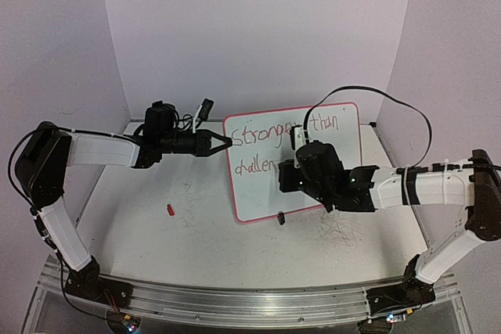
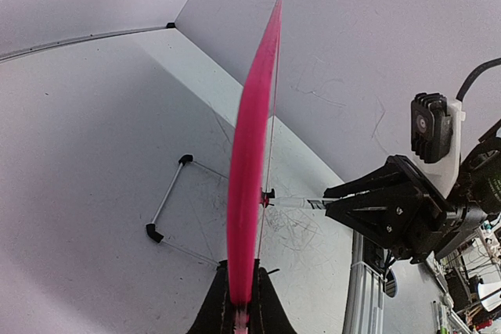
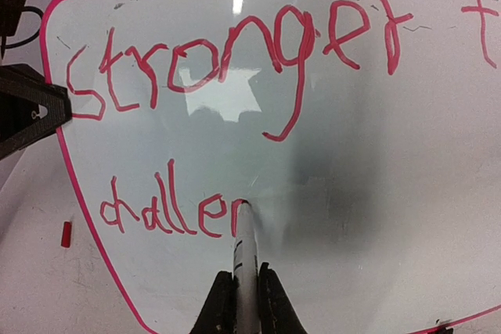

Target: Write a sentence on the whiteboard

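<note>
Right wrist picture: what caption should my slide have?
The right gripper holds a marker mid-word, writing the sentence on the whiteboard.

You'll find the flat white rectangular whiteboard, with its thin pink-red rim and rounded corners, standing propped up near the middle of the table, its written face toward the near edge. Across it, the thin red handwritten sentence runs in two lines: "Stronger than" above and an unfinished "challen" below.
</note>
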Controlling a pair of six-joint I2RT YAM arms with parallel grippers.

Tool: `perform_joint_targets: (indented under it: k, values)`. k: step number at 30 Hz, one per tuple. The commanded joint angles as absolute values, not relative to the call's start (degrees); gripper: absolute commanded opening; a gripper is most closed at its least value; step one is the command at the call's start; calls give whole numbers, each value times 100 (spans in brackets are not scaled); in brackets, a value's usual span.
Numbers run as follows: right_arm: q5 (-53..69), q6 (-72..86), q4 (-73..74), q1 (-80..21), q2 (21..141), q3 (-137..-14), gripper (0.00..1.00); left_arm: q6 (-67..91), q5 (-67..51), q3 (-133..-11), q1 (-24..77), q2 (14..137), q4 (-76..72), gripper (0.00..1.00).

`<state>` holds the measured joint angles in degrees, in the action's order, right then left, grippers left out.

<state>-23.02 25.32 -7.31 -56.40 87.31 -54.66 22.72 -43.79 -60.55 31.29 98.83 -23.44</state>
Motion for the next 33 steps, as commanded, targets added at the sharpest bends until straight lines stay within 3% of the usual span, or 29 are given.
perform_joint_targets:
  k: [1,33]
  values:
    - [-2325,2715,-560,-5599,8547,-5296,0,2224,-4457,-6084,3172,9777,-2127,0]
    - [-2226,2699,-847,-5394,8399,-5395,0,2232,-4474,-6082,3173,9780,-2127,0]
